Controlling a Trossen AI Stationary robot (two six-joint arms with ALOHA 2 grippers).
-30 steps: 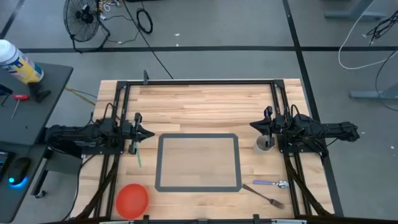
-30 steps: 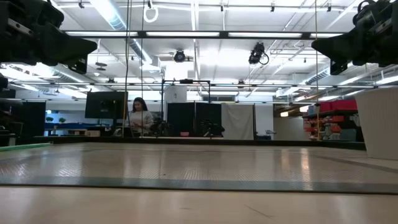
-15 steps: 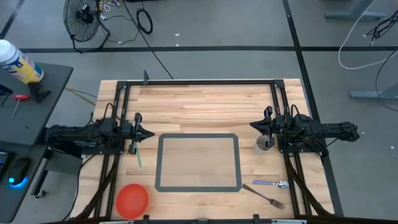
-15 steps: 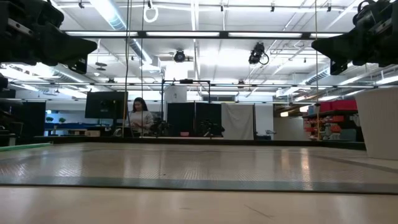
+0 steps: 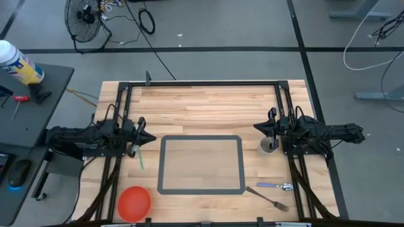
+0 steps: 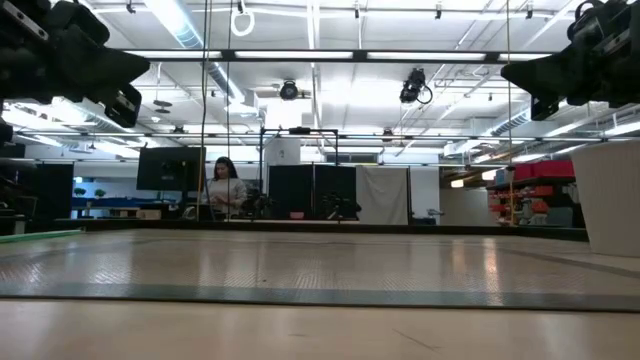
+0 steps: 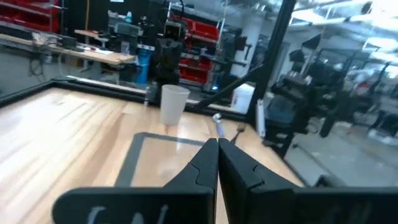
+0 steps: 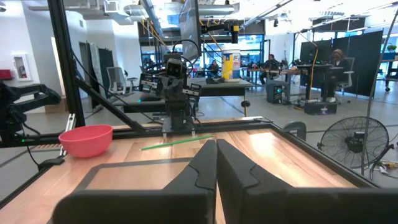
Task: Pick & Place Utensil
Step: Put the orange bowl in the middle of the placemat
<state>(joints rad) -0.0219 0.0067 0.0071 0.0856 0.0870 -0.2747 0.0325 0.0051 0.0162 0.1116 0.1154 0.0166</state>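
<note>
A blue-handled spoon [image 5: 275, 186] and a metal fork [image 5: 269, 198] lie flat on the wood at the table's near right; the left wrist view shows the spoon [image 7: 218, 125] and fork [image 7: 240, 129] too. A white cup [image 5: 267, 147] stands upright just under the right gripper. My left gripper [image 5: 145, 137] hovers shut at the table's left, above the surface [image 6: 140, 78] [image 7: 217, 148]. My right gripper [image 5: 257, 127] hovers shut at the table's right [image 6: 512, 72] [image 8: 216, 149]. Neither touches anything.
A grey rectangular frame outline [image 5: 201, 137] lies at the table's middle. A red bowl [image 5: 134, 203] sits at the near left, and a green stick [image 5: 141, 161] lies beside the left gripper. Black rails [image 5: 202, 82] run along the far and side edges. A person shows far behind.
My left gripper has turned slightly toward the table's near edge and tipped a little, staying shut. The right arm and all the objects have kept still.
</note>
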